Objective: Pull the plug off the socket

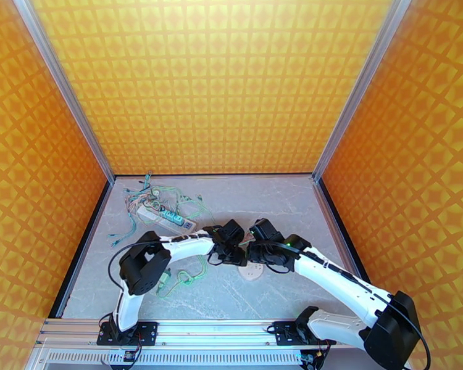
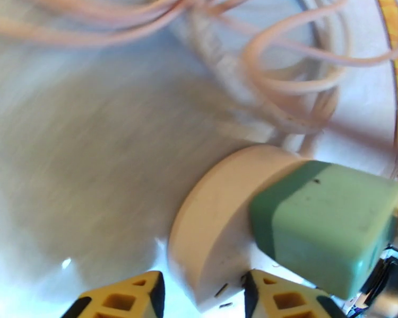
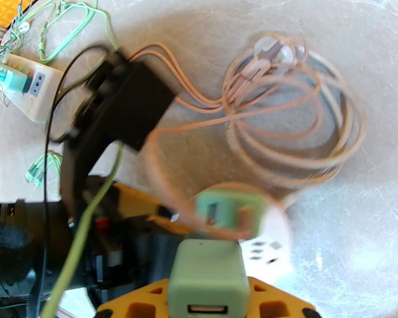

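The green plug (image 3: 207,271) is clamped between the right gripper's (image 3: 207,306) yellow fingers. Its long axis runs in line with them, USB port facing the wrist, far end pointing at the round white socket (image 3: 265,250) mid-table. I cannot tell whether it is still seated. The left gripper (image 2: 204,300) is parted, straddling the socket's rim.

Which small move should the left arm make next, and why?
Probably close the left gripper on the white socket: its fingers stand apart on both sides of the rim. The right gripper holds a green plug at the socket, so steadying the socket should let that plug pull free.
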`<act>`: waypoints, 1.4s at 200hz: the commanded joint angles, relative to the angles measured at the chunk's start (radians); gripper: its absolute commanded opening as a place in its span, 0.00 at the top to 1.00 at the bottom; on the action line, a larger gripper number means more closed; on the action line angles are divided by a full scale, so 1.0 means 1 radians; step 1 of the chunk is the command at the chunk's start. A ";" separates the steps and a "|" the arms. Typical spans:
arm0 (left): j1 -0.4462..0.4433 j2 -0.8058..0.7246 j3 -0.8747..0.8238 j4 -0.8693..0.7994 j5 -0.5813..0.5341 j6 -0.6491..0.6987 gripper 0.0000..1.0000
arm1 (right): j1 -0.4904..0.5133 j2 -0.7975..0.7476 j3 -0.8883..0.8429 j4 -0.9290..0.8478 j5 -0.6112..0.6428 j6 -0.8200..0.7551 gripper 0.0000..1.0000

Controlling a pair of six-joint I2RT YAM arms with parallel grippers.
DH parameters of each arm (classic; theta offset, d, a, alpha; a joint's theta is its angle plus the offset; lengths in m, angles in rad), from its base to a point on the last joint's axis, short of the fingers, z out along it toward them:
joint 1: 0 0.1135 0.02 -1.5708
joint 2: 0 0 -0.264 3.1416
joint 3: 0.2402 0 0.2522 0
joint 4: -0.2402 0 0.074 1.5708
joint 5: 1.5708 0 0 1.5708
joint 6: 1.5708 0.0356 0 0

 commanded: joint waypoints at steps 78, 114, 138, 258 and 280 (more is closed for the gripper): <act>0.136 -0.412 -0.221 -0.133 -0.127 -0.039 0.18 | 0.010 0.062 0.045 0.178 -0.201 0.009 0.79; 0.180 -0.471 -0.287 -0.177 -0.126 0.024 0.11 | 0.089 0.195 0.107 0.250 -0.235 0.029 0.78; 0.177 -0.473 -0.340 -0.186 -0.125 0.059 0.11 | 0.104 0.259 0.161 0.270 -0.242 0.028 0.78; 0.377 -0.967 -0.489 -0.229 -0.276 -0.039 0.01 | 0.189 0.532 0.165 0.380 -0.419 0.131 0.72; 0.382 -0.982 -0.480 -0.238 -0.276 -0.026 0.00 | 0.191 0.534 0.165 0.357 -0.408 0.118 0.58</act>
